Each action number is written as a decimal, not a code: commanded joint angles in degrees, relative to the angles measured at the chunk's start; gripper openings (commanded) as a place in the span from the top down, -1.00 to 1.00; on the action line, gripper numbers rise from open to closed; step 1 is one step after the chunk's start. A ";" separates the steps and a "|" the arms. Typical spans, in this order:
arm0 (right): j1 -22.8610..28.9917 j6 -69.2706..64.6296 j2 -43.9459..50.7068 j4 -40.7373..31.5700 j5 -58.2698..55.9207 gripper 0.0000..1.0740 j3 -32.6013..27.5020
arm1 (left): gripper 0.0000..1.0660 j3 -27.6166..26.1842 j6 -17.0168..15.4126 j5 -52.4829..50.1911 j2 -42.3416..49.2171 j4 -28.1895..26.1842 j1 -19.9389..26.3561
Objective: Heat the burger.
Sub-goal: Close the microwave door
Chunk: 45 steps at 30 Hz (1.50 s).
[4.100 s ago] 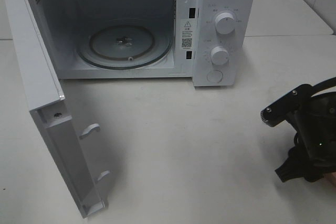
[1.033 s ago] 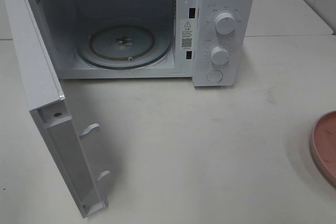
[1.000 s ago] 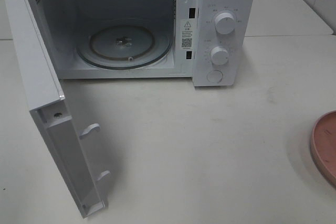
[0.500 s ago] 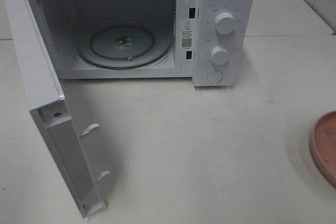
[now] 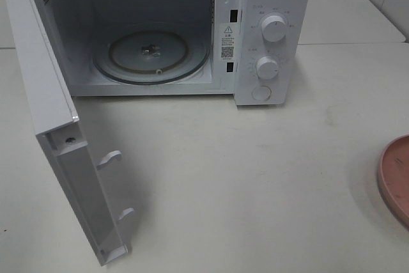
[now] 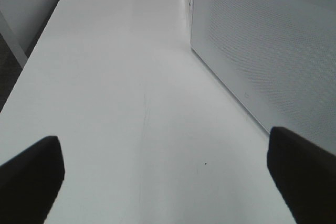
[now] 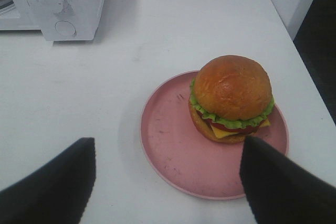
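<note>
- Only the right wrist view catches the burger (image 7: 231, 98), sitting on the pink plate (image 7: 173, 150) toward one side of it; the high camera gets just a sliver of that plate (image 5: 394, 180) at the table's right edge, no burger in sight
- Right gripper (image 7: 163, 179) hovers spread wide over the plate, holding nothing; left gripper (image 6: 168, 174) also wide, bare, above the white table (image 6: 121, 87) beside the microwave's open door
- Glossy domed bun, frilly green lettuce, yellow cheese corner; microwave (image 5: 268, 36) white, door (image 5: 57, 132) swung open, round glass turntable (image 5: 152, 55) inside, two round knobs
</note>
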<state>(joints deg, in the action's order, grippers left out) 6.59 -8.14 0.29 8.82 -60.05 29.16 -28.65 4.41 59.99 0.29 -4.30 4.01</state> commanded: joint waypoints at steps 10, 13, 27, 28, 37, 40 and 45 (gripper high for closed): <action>-0.46 0.74 1.55 -0.11 0.52 -0.37 -0.06 | -0.88 0.17 -0.46 -0.52 1.09 -0.06 0.06; -0.46 0.74 1.55 -0.11 0.52 -0.37 -0.06 | -0.88 0.17 -0.46 -0.52 1.09 -0.06 0.06; -0.46 0.74 1.55 -0.11 0.52 -0.37 -0.06 | -0.88 0.17 -0.46 -0.52 1.09 -0.80 0.06; -0.46 0.74 1.55 -0.11 0.52 -0.37 -0.06 | -0.88 0.17 -0.52 -0.52 1.09 -0.80 0.06; -0.46 0.74 1.55 -0.11 0.52 -0.37 -0.06 | -0.86 -0.29 -0.52 -0.97 0.57 -0.34 0.06; -0.46 0.74 1.55 -0.11 0.52 -0.37 -0.06 | -0.73 -1.55 -0.52 -2.52 -1.38 -0.34 0.06; -0.46 0.74 1.55 -0.11 0.52 -0.37 -0.06 | -0.21 -1.55 -0.46 -7.91 -5.79 -0.34 0.06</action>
<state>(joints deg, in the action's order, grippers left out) 6.59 -8.08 0.29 8.82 -60.05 29.16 -29.85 4.30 55.69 -3.44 -4.47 4.01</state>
